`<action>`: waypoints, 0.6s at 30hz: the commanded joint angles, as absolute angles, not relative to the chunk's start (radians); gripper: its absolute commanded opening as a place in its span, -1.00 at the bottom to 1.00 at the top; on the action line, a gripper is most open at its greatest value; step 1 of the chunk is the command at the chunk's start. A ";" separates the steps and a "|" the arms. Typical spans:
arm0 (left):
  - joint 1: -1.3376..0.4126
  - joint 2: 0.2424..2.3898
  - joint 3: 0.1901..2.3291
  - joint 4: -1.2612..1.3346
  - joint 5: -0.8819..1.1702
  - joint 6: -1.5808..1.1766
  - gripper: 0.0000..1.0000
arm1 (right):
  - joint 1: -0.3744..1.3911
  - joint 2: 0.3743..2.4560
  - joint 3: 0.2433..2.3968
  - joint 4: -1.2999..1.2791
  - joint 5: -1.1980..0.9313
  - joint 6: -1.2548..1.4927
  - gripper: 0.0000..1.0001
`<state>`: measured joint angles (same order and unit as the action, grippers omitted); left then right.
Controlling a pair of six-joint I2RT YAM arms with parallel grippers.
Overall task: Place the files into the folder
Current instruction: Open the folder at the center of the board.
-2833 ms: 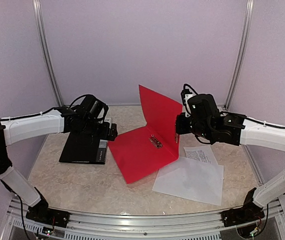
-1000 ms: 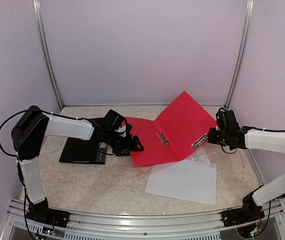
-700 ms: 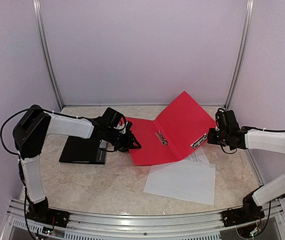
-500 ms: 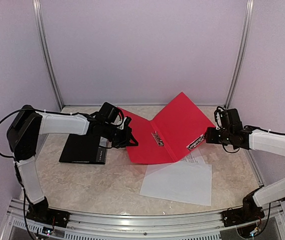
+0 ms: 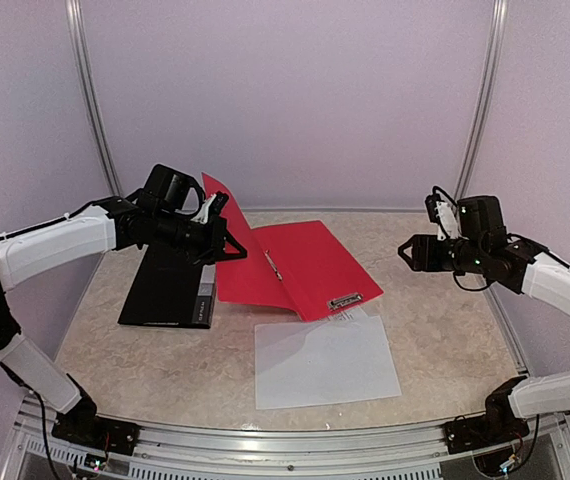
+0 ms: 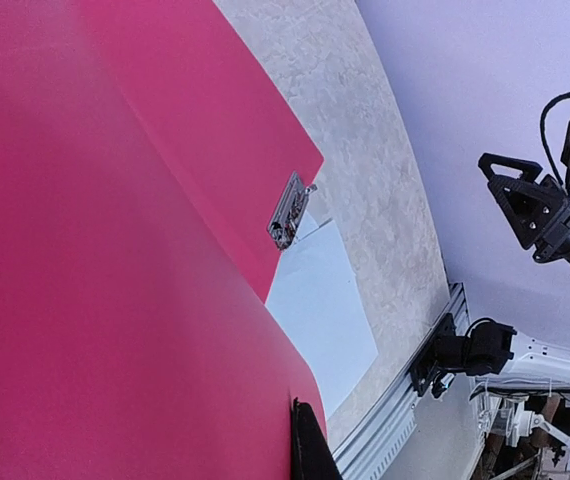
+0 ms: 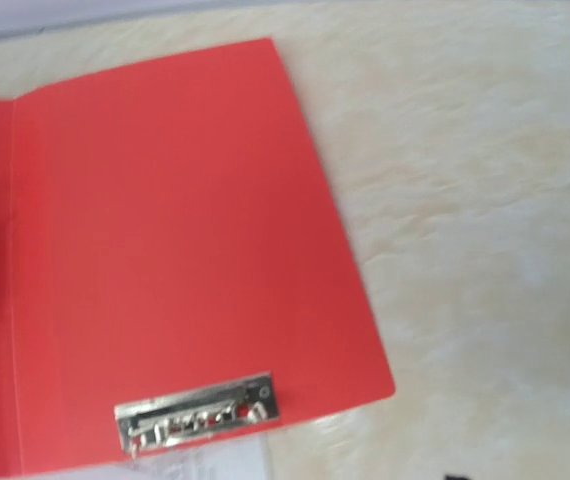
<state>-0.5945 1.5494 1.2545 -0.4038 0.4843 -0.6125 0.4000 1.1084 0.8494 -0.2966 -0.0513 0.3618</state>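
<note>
Folder (image 5: 310,265) cover pinched by left gripper (image 5: 227,246) — right gripper (image 5: 408,252) hovers, jaws apart

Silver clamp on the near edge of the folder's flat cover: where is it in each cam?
Top external: the silver clamp is near centre, on the near edge of the red folder.
Left wrist: clamp at centre, on the edge of the flat cover.
Right wrist: clamp at the bottom, left of centre.
Shared landmark: the white sheet just beyond the clamp, also visible in left wrist and right wrist.
</note>
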 commanded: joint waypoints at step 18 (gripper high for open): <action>-0.478 1.390 1.207 -0.860 0.437 -0.427 -0.95 | 0.662 1.506 0.904 -0.231 -0.254 0.245 -0.04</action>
